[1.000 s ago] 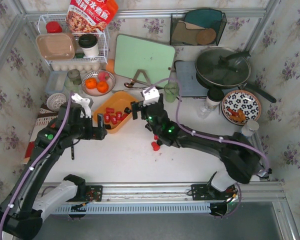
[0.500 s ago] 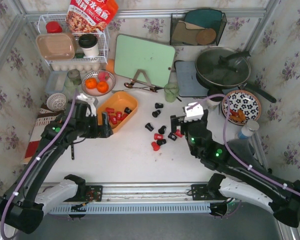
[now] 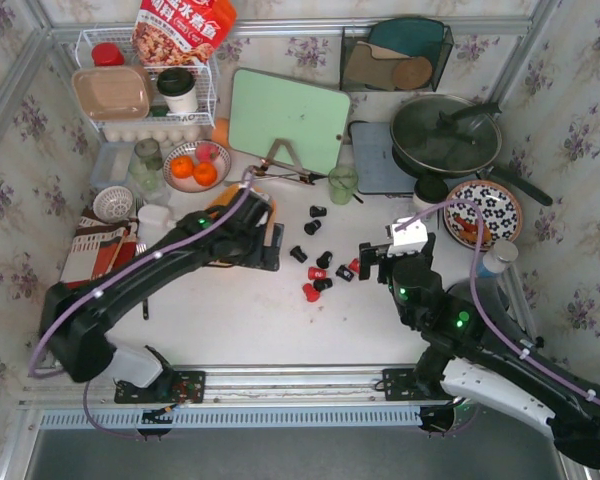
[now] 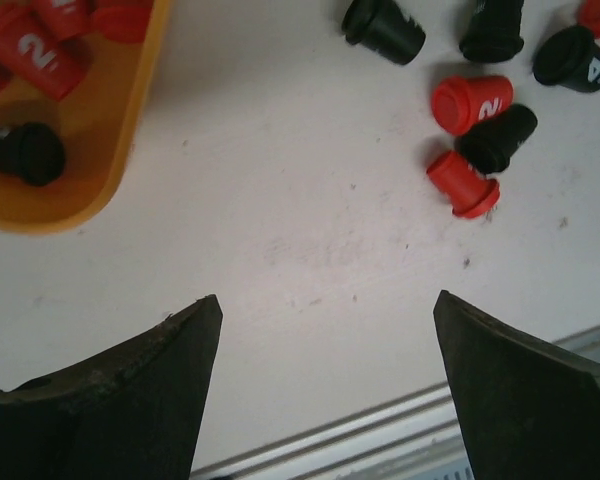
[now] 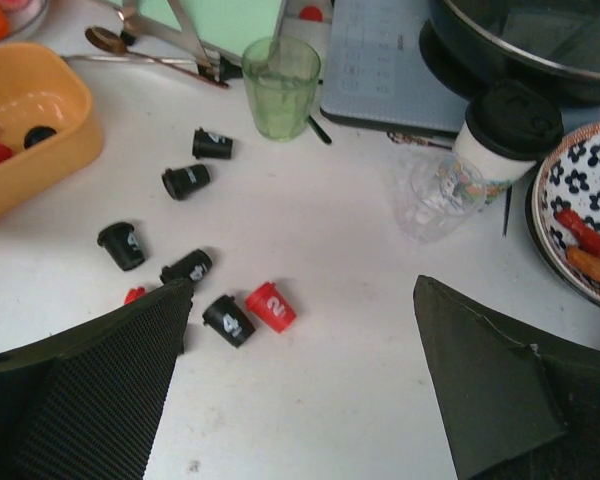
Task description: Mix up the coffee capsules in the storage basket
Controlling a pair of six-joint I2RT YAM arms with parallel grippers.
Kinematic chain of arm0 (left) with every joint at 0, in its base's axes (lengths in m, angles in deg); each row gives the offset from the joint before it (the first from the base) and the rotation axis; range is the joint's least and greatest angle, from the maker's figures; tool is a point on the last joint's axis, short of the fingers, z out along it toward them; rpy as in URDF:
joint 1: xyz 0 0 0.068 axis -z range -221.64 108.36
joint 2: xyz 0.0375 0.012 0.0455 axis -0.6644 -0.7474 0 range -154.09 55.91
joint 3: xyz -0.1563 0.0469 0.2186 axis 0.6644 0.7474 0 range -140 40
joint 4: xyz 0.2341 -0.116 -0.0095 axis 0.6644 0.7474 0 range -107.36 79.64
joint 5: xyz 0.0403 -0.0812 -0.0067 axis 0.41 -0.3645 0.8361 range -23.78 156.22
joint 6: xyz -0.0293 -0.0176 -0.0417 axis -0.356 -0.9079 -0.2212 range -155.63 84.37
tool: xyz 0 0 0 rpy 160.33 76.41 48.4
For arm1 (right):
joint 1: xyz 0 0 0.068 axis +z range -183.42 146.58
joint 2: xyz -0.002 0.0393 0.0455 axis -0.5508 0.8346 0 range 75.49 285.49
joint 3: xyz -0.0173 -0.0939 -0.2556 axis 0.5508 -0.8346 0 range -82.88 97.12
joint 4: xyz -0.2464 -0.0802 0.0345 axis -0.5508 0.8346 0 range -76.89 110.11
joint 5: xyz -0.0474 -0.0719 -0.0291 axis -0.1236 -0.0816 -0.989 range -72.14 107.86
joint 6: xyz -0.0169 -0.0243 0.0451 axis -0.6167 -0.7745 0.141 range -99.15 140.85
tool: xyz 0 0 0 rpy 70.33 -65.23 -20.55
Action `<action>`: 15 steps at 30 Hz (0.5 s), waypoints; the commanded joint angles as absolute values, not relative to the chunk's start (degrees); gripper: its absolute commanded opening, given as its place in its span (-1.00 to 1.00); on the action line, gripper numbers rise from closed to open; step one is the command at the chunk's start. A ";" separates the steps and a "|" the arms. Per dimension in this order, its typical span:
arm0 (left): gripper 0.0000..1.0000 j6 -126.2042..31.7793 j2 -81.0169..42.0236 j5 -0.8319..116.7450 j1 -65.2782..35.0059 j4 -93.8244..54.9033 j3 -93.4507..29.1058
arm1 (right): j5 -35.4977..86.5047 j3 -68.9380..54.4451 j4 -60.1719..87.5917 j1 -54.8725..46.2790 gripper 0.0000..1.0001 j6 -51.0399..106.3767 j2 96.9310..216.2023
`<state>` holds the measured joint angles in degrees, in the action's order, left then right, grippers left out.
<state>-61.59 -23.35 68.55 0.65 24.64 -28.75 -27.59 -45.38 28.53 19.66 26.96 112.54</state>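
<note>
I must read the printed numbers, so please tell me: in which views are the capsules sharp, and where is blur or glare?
Left wrist view: the coffee capsules are sharp, numbers readable, shadows soft; only the fingers of the left gripper, near the lens, look dark and slightly soft. Right wrist view: also sharp, even light, no strong glare on them. Top external view: capsules too small to read.

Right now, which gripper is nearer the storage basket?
Left. The left gripper hovers just beside the storage basket; the right gripper sits beyond the loose coffee capsules, farther away.
</note>
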 commanded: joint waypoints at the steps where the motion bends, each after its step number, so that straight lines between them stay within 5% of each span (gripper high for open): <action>1: 0.79 -63.54 -32.06 71.23 2.23 22.45 -33.00 | -28.06 -46.01 33.10 19.67 1.00 28.93 109.52; 11: 0.69 -66.24 -50.41 69.16 3.20 18.60 -45.10 | -24.14 -51.42 29.94 19.71 1.00 27.46 100.70; 15: 0.29 -66.87 -56.78 70.72 3.67 19.05 -50.78 | -22.64 -51.34 30.41 19.75 1.00 27.78 100.87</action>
<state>-65.33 -52.49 69.38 3.40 19.90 -46.55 -24.33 -51.40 30.74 19.61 26.70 100.87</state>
